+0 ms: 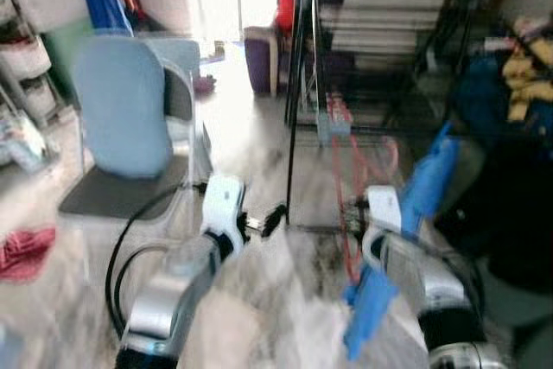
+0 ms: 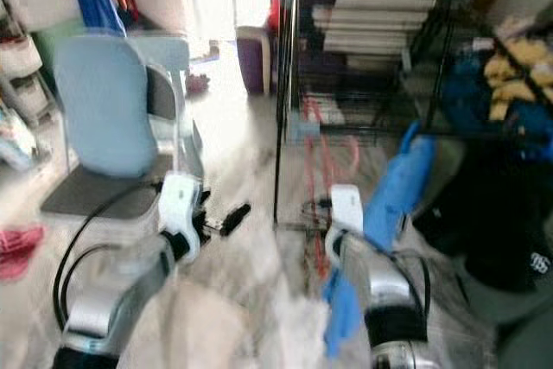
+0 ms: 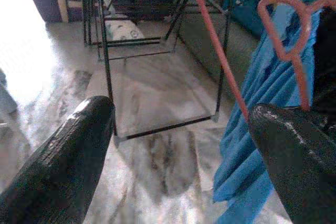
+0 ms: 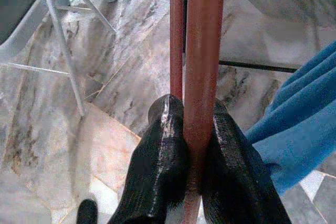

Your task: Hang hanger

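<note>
OK, head views are coming through blurred: the right gripper [image 1: 356, 210] is sitting right of centre, holding up a red hanger [image 1: 339, 162] with a blue garment [image 1: 421, 192] hanging beside it toward the lower right of the frame. The black drying rack [image 1: 298, 84] is standing just behind, upper centre. The left gripper [image 1: 270, 219] is hanging at centre-left, touching nothing, with a light-blue chair [image 1: 125, 114] sitting in the upper left. Left wrist view: the two black fingers [image 3: 63, 156] are standing wide apart with nothing between them, marble floor [image 3: 152, 145] and rack legs showing in the gap, hanger and blue cloth running down the right edge. Right wrist view: the black fingers [image 4: 163, 145] are pinching tight on the red hanger bar, centre frame, blue cloth sitting at the right edge.
</note>
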Tool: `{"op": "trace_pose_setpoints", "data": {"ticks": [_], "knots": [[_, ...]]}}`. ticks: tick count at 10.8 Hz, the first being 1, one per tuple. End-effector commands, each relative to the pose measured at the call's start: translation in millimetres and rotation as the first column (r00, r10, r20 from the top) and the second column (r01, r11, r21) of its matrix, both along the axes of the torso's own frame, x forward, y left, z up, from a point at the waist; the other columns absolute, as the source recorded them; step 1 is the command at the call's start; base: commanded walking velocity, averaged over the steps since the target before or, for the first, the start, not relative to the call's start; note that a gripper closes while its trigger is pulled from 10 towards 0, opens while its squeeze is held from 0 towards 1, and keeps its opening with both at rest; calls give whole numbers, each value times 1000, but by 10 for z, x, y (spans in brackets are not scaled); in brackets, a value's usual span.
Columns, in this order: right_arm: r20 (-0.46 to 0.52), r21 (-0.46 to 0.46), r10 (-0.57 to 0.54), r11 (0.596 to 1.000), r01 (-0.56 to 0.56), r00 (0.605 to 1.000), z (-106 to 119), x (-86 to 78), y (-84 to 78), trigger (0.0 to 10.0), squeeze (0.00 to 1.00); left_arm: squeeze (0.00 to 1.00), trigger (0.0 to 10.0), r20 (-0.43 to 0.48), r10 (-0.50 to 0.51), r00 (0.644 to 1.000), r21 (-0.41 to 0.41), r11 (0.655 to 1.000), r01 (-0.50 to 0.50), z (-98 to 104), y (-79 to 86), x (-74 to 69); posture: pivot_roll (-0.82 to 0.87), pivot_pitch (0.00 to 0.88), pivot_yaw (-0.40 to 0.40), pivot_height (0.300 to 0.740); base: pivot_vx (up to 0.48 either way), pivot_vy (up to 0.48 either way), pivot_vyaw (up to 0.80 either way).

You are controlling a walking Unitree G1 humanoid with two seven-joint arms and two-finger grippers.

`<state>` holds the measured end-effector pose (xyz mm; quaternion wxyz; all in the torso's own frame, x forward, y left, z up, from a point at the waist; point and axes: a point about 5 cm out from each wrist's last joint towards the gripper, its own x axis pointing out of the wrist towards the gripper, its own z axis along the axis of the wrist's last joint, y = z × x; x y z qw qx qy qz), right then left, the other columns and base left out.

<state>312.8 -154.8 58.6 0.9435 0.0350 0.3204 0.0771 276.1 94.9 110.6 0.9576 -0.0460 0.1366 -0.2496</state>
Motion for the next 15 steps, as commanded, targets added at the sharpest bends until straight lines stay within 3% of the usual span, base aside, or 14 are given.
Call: {"op": "trace_pose_setpoints", "data": {"ticks": [1, 4, 8, 11, 15], "knots": [[27, 5, 10, 1000, -10, 1000, 107, 99, -30, 10000, 0, 0, 10000, 21, 16, 1000, 10, 1000, -16, 48, 25, 33, -83, 0, -35, 740, 0, 0, 0], [3, 11, 42, 999, -42, 999, 55, 73, 23, 10000, 0, 0, 10000, 22, 10, 1000, 1, 1000, -10, 49, 24, 21, -81, 0, -30, 740, 0, 0, 0], [-58, 11, 41, 999, -40, 997, -87, -39, 75, 10000, 0, 0, 10000, 13, 6, 1000, -4, 1000, -6, 42, 28, 26, -82, 0, -29, 740, 287, 364, 0], [-183, -13, -13, 1000, 11, 983, -312, -233, 61, 10000, 0, 0, 10000, 9, -4, 1000, 0, 1000, 4, 37, 9, 24, -80, 0, -33, 740, 289, 384, 0], [-205, -25, -50, 999, 45, 978, -371, -312, 73, 10000, 0, 0, 10000, 20, -26, 999, 1, 1000, 26, 51, -31, 17, -83, 0, -30, 740, 73, 159, 0]]}}
